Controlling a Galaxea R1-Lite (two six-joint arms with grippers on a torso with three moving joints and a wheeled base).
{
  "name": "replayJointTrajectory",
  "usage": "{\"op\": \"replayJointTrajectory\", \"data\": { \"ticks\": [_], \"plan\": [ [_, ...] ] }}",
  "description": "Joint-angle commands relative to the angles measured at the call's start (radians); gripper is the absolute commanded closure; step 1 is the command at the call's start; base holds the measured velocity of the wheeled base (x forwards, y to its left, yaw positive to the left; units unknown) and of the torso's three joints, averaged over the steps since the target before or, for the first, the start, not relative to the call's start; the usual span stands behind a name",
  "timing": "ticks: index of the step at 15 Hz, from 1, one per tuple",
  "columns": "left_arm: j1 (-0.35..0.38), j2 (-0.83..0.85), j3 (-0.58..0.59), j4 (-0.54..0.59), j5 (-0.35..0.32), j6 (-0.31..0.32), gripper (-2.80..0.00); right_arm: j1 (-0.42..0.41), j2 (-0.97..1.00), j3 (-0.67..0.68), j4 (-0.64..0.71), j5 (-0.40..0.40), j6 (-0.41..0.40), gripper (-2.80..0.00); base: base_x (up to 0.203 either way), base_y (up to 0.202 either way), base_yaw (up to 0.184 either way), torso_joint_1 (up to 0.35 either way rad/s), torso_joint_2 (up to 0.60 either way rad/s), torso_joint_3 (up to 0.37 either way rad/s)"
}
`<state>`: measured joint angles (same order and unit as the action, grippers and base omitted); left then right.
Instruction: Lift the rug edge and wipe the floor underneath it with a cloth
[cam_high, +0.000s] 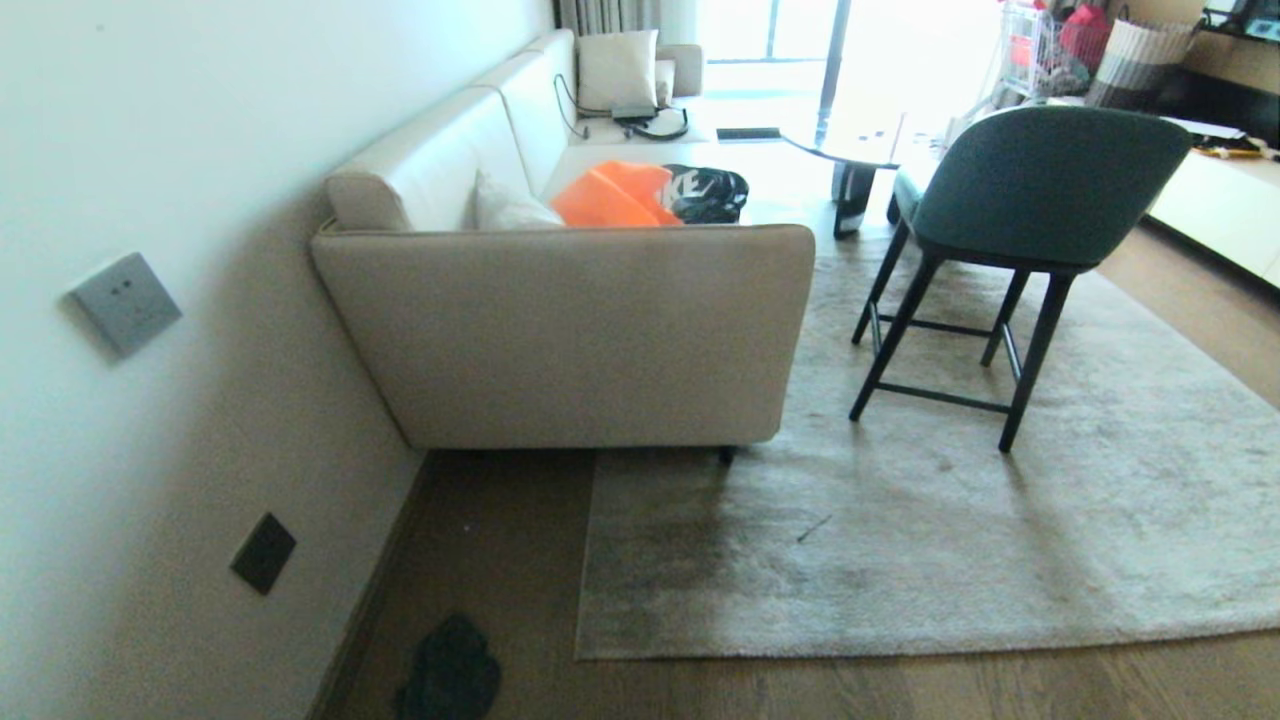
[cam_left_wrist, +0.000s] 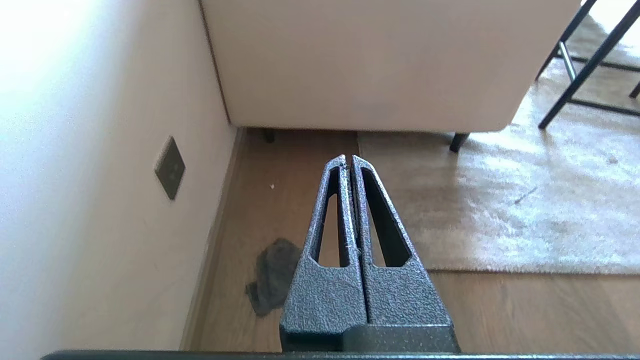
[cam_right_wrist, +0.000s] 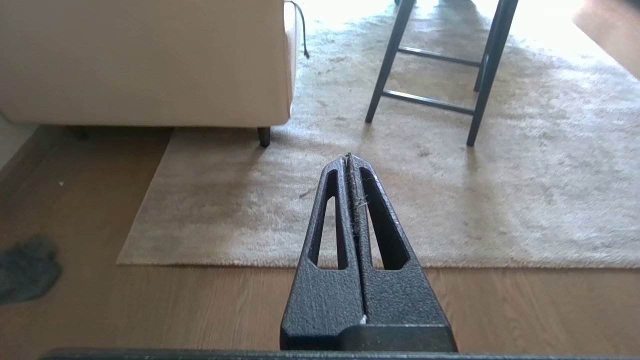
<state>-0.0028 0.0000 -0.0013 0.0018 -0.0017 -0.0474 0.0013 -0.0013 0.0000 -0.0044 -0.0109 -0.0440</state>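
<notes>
Both my left gripper (cam_left_wrist: 348, 159) and right gripper (cam_right_wrist: 348, 157) are closed, empty; reaching the cloth (cam_high: 450, 670) by the wall (cam_high: 150, 400), I risk scraping the skirting, or pinching rug (cam_high: 900, 560) pile only

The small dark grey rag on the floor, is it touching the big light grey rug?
Apart. The head view shows bare brown wood floor between the dark grey rag and the light grey rug.

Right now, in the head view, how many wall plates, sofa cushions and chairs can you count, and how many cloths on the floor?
Wall plates: 2, a grey one and a dark one
Sofa cushions: 2, near and far
Chairs: 1, green
Cloths on the floor: 1, dark grey
Total: 6
</notes>
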Motion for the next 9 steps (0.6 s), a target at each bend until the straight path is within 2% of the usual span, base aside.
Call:
{"op": "replayJointTrajectory", "data": {
  "ticks": [1,6,9],
  "plan": [
    [0.0,0.0,0.001,0.0,0.0,0.0,0.0,0.0,0.001,0.0,0.0,0.0,-0.002,0.0,0.0,0.0,0.0,-0.01,-0.41,-0.413],
    [0.0,0.0,0.0,0.0,0.0,0.0,0.0,0.0,0.001,0.0,0.0,0.0,-0.004,0.0,0.0,0.0,0.0,0.024,-0.43,-0.404],
    [0.0,0.0,0.0,0.0,0.0,0.0,0.0,0.0,0.001,0.0,-0.001,0.002,-0.001,0.0,0.0,0.0,0.0,0.093,-0.47,-0.385]
  ]
}}
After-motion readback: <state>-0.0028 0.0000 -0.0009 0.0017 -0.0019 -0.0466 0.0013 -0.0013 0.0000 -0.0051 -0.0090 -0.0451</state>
